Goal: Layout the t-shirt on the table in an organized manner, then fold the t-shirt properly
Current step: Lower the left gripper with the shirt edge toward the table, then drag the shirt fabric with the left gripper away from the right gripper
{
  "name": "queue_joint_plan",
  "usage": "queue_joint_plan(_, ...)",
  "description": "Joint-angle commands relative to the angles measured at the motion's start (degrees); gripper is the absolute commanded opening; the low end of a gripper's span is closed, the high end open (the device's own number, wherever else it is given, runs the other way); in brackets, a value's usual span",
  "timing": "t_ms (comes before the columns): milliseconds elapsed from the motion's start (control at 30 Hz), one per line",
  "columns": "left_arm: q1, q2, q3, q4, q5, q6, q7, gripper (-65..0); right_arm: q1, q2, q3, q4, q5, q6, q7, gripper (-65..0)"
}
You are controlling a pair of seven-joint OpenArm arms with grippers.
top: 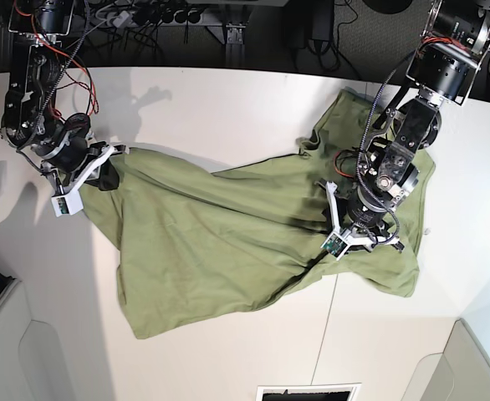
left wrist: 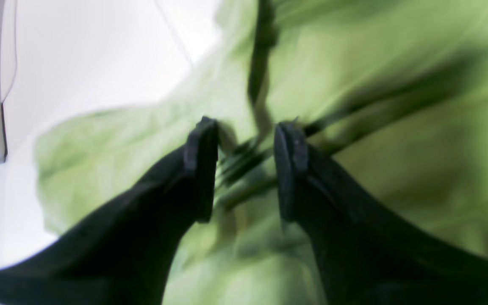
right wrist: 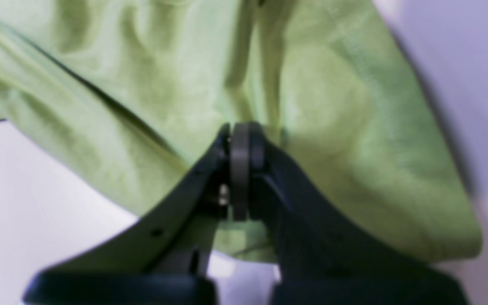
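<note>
Currently we see the right claw (top: 103, 174) clamped on the t-shirt (top: 220, 242) edge at base-view left. Shirt sprawls crumpled across the white counter (top: 228, 117). Left claw (top: 364, 236) is over it at right, jaws apart, holding nothing. Grey bins (top: 15, 351) at near corners.
</note>
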Motion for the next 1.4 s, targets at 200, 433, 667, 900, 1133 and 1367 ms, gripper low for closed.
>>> queue_joint_plan(200, -4.7, -0.8, -0.4, -0.1, 1.1, 2.8, -1.4, -39.6, 0.7, 0.6, 0.3, 1.1, 0.7, 0.4, 0.9, -65.0)
queue_joint_plan(433, -7.3, -0.6, -0.4, -0.4, 1.0, 2.9, -3.8, -65.0, 0.5, 0.6, 0.3, 1.1, 0.9, 0.4, -1.3, -65.0)
queue_joint_plan(667, -12.7, -0.6, -0.4, -2.8, -0.1, -0.3, -4.0, -65.0, -2.1, 0.6, 0.3, 1.1, 2.2, 0.4, -1.6, -65.0)
queue_joint_plan(900, -21.4, 1.2, 5.8, -15.1, 0.6, -6.3, -10.7, -65.0, -3.4, 0.7, 0.3, 1.1, 2.3, 0.5, -3.5, -65.0)
queue_joint_plan(1133, -31.8, 5.4, 18.6, -25.0, 6.2, 0.7, -16.2, -65.0, -3.4, 0.6, 0.3, 1.1, 4.6, 0.5, -5.6, -65.0)
queue_joint_plan(1367, -37.0, 7.3, 20.9, -26.5, 5.0, 3.3, -16.1, -44.7, -3.4, 0.6, 0.3, 1.1, 4.7, 0.5, -5.8, -65.0)
